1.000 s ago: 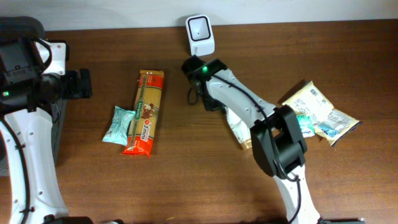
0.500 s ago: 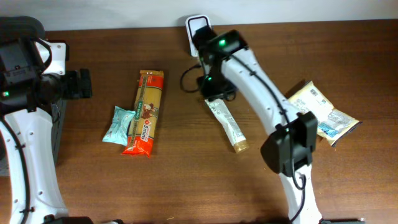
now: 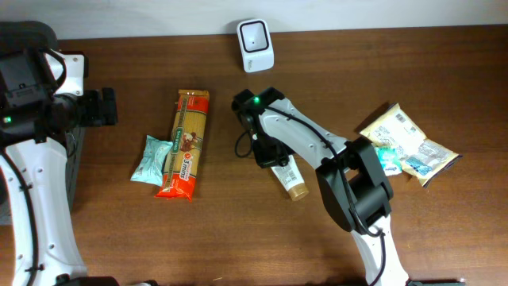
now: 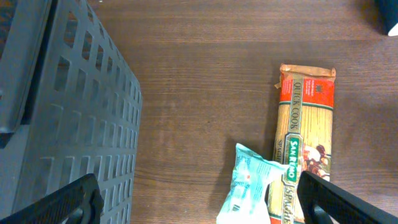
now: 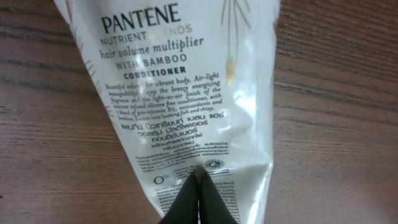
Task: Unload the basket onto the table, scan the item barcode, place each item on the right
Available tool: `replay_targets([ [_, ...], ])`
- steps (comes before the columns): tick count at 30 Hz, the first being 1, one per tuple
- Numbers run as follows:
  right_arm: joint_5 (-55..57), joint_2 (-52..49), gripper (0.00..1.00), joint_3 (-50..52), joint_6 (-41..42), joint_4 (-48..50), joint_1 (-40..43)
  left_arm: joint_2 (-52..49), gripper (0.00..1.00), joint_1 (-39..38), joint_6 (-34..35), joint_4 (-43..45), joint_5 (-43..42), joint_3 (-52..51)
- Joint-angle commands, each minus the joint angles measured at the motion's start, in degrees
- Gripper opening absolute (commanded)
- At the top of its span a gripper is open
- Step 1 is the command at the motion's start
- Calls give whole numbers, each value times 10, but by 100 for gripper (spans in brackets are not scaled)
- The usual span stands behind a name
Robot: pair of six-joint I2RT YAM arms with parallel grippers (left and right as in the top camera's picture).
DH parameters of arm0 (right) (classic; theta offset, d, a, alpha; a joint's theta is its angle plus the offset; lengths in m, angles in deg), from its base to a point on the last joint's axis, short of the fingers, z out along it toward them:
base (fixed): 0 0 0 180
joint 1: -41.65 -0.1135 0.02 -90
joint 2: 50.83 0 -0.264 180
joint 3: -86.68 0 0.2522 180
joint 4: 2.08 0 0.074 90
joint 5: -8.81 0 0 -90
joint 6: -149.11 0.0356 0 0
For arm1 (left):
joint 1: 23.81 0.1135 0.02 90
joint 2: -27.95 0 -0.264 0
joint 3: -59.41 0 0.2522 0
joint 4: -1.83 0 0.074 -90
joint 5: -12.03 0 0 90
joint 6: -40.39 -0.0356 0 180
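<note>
Right wrist view: the Pantene conditioner tube [image 5: 186, 93] lies flat on the wooden table [image 5: 348, 124], its printed side up; among the text that shows I find no barcode.
Right gripper [image 5: 198, 198]: its fingers are pressed together over the small print on the tube's face; whether they pinch the tube or only rest on it, I cannot tell.
Place of the tube: in the overhead view it lies partly under the right gripper, with the cap end pointing away from the white scanner [image 3: 255, 36], which stands well apart at the back edge.
Left gripper [image 4: 199, 186]: its fingers stand wide apart and hold nothing, above the table near the grey crate [image 4: 62, 112], the spaghetti pack [image 4: 305, 149] and the teal packet [image 4: 249, 186].
Risk, grip: the tube's face is glossy, so the tube probably slips out during a lift, because the heavy cap end hangs free.
Risk, reading: if the barcode is on the hidden face, or under the fingers, the scanner reads nothing.
Risk, approach: a swinging tube can knock the scanner over.
</note>
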Motion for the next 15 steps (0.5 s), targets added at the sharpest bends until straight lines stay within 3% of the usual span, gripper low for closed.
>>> replay_targets([
  [1,-31,-7,4,35,11,20,1,3,99,2,-11,0,-2,4],
  [3,-32,-7,23,35,-4,34,1,3,99,2,-11,0,-2,4],
  [4,-30,-7,41,33,-28,46,1,3,99,2,-11,0,-2,4],
  [5,-26,-6,50,27,-32,57,2,3,99,2,-11,0,-2,4],
  [12,-19,29,54,-99,-85,-29,15,3,99,2,-11,0,-2,4],
  [15,-173,29,49,-95,-181,-40,21,3,99,2,-11,0,-2,4],
])
